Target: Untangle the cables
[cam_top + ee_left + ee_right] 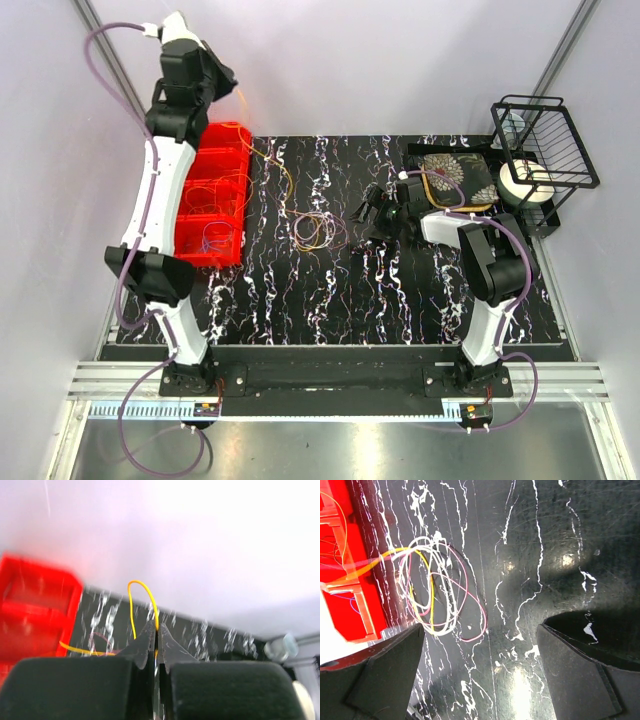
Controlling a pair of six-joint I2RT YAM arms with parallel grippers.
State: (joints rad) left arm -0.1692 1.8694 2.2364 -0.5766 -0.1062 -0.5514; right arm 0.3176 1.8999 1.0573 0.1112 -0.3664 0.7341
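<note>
Red bin (212, 260) far left, strewn with cables (218, 200); above its far end, left gripper (156, 626) clamped on a yellow cable (146, 587). On the surface (380, 290) at centre, loose coil (316, 230) lying flat. Rightward, right gripper (372, 212) spread wide, holding nothing, near the coil.

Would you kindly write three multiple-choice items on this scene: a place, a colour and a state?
1. Where does the cable tangle lie?
A. in a basket
B. on the table
C. on the right arm

2. What colour is the wire pinched by the left hand?
A. yellow
B. green
C. white

3. How is the right hand?
A. shut on a wire
B. shut, empty
C. open, empty

Key: B, it lies on the marbled top, right of the red bin; A, the loop rising from that hand is yellow; C, a wide gap with nothing in it.
</note>
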